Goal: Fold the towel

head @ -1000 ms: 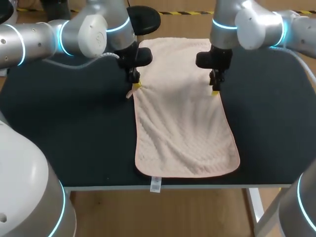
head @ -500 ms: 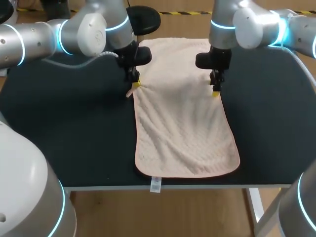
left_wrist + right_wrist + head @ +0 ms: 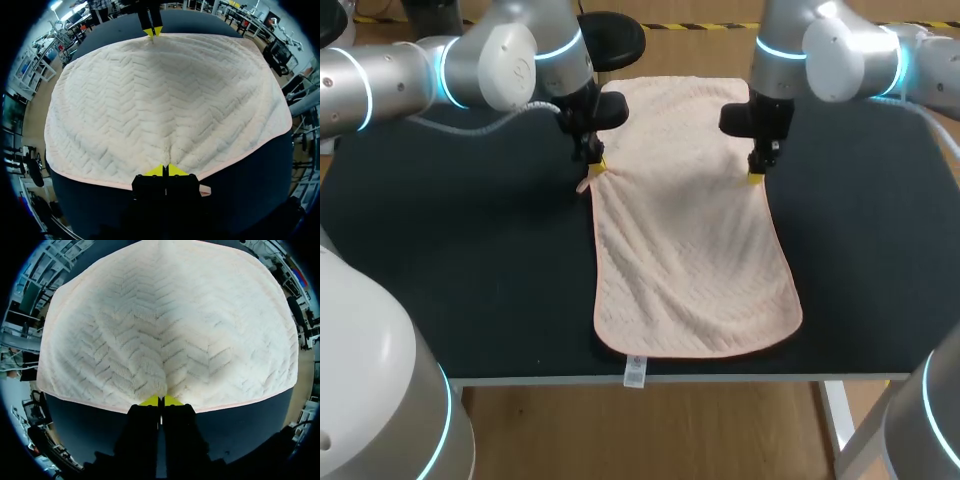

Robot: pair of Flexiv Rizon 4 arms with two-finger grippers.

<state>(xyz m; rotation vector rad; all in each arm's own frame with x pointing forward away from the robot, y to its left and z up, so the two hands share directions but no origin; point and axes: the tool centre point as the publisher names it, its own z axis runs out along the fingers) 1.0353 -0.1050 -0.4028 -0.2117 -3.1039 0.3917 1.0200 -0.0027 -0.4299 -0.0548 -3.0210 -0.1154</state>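
A pale pink towel (image 3: pixel 690 250) with a herringbone weave lies lengthwise on the black table (image 3: pixel 440 280), from the far edge to the front edge. My left gripper (image 3: pixel 595 168) is shut on the towel's left edge, which puckers up at the pinch. My right gripper (image 3: pixel 756 178) is shut on the right edge, directly across. In the left wrist view the towel (image 3: pixel 165 100) spreads ahead of my left gripper (image 3: pixel 165 170), with the other arm's yellow tips (image 3: pixel 153 31) at the opposite edge. In the right wrist view the towel (image 3: pixel 165 325) bunches into my right gripper (image 3: pixel 161 401).
A small white label (image 3: pixel 634 374) hangs from the towel's near hem over the table's front edge. Bare black tabletop lies to both sides of the towel.
My right gripper has closed on the towel's right edge. Both grippers and the towel's near end are about where they were.
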